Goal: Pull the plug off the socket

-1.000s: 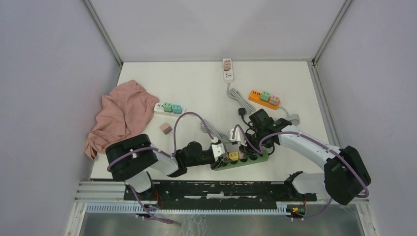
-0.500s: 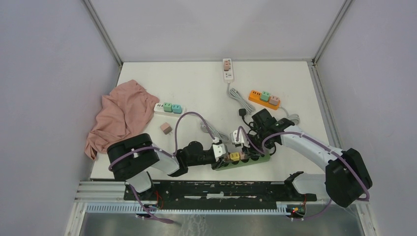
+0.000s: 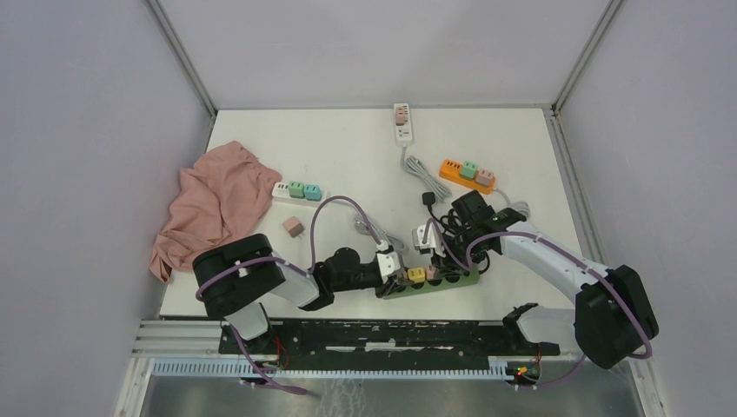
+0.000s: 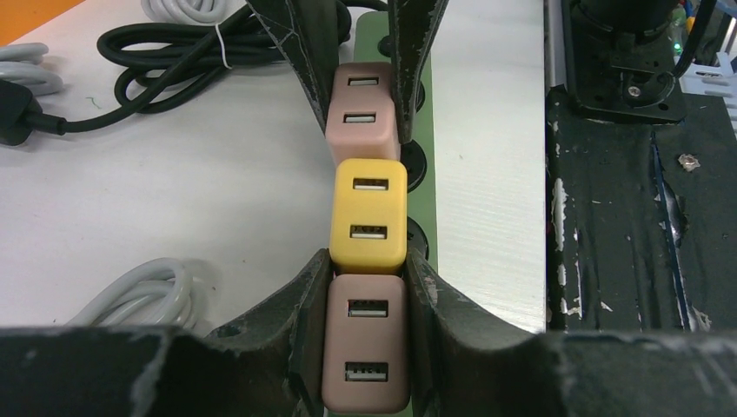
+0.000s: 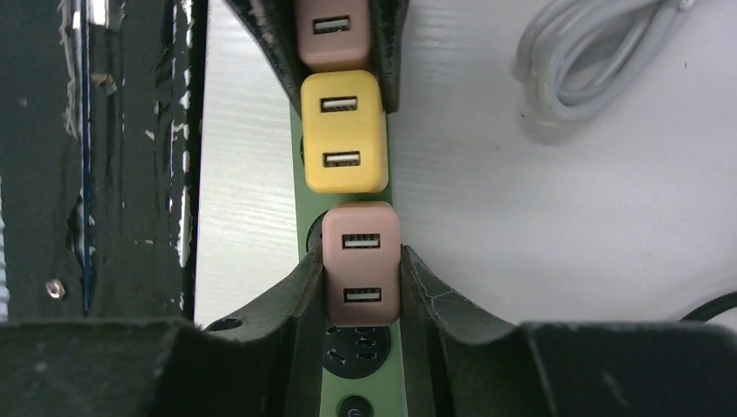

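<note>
Pink USB plug (image 4: 365, 347) is sitting clenched between jaws of the left gripper (image 4: 366, 282), prongs hidden. The right gripper (image 5: 361, 282) is clenching another pink plug (image 5: 361, 256).

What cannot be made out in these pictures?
- Prongs of right pink adapter, in right gripper: right wrist view, under its body.
- Far part of left pink adapter, in left gripper: right wrist view, cut by top edge.
- Sockets of green power strip: top view, too small.
</note>
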`<state>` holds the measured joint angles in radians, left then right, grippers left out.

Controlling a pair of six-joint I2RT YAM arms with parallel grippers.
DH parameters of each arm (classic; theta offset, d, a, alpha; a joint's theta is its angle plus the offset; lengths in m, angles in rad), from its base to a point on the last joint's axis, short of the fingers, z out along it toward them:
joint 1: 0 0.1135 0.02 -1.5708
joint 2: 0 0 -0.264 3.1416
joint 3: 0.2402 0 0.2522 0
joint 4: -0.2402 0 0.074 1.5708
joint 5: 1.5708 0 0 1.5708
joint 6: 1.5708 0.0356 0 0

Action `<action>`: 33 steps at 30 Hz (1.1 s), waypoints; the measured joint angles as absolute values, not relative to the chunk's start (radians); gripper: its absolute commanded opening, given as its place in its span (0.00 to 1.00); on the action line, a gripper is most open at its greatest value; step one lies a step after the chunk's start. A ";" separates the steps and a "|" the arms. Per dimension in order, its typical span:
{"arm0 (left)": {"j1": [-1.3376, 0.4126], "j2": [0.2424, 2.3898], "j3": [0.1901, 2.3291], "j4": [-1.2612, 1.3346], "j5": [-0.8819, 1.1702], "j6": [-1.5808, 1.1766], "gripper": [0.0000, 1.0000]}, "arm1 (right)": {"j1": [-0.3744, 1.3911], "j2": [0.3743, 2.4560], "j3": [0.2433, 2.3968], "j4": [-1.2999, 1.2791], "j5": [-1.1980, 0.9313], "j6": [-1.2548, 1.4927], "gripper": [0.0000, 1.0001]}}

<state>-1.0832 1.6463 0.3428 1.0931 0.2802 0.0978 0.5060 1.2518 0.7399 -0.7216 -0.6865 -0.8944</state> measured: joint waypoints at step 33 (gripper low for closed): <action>-1.079 1.658 0.361 1.091 0.307 0.096 0.03 | 0.455 1.262 0.760 -0.785 -0.745 -0.934 0.00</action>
